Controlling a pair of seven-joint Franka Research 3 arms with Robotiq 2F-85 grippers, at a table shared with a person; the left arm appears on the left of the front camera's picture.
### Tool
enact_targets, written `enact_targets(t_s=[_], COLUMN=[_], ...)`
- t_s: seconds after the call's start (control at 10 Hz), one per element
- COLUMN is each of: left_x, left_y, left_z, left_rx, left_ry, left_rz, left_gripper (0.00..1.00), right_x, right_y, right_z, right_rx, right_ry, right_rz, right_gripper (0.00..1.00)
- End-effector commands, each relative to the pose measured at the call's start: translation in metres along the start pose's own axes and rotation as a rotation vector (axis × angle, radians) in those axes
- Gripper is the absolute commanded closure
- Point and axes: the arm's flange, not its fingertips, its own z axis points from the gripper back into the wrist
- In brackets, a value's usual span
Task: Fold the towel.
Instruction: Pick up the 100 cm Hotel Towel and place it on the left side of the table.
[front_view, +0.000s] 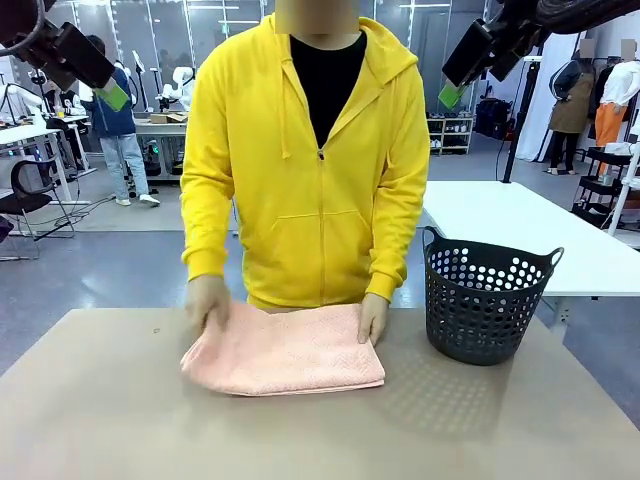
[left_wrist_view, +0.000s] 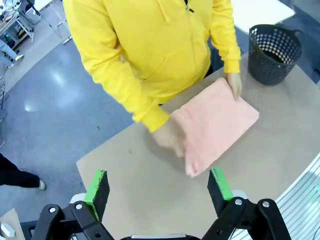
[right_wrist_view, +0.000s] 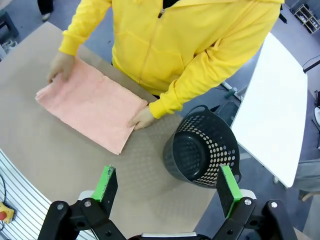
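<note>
The salmon-pink towel (front_view: 283, 350) lies folded into a flat rectangle on the tan table, near its far edge. A person in a yellow hoodie stands behind it with one hand (front_view: 207, 302) on the towel's far left corner and the other hand (front_view: 373, 318) on its far right corner. Seen from the left wrist, the towel (left_wrist_view: 216, 123) lies well ahead of my open left gripper (left_wrist_view: 159, 189). High over the table, my right gripper (right_wrist_view: 168, 189) is also open, with the towel (right_wrist_view: 89, 103) far below it. Both grippers hang raised at the top corners of the front view.
A dark perforated basket (front_view: 486, 300) stands on the table right of the towel, also seen as the basket (right_wrist_view: 202, 150) from the right wrist. A white table (front_view: 520, 230) stands behind it. The tan table's near half (front_view: 300, 430) is bare.
</note>
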Motion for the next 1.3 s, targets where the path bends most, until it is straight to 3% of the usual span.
enact_targets(t_s=[0.0, 1.2], left_x=[0.0026, 0.0026], left_y=[-0.0001, -0.0001], left_z=[0.0032, 0.0032], left_rx=[0.006, 0.006], left_ry=[0.021, 0.021], left_rz=[0.007, 0.007], left_gripper=[0.0, 0.0], right_x=[0.0003, 0.0003], right_y=[-0.0019, -0.0019], right_z=[-0.0004, -0.0004], right_rx=[-0.006, -0.006], right_ry=[0.01, 0.01], right_rz=[-0.006, -0.006], right_gripper=[0.0, 0.0])
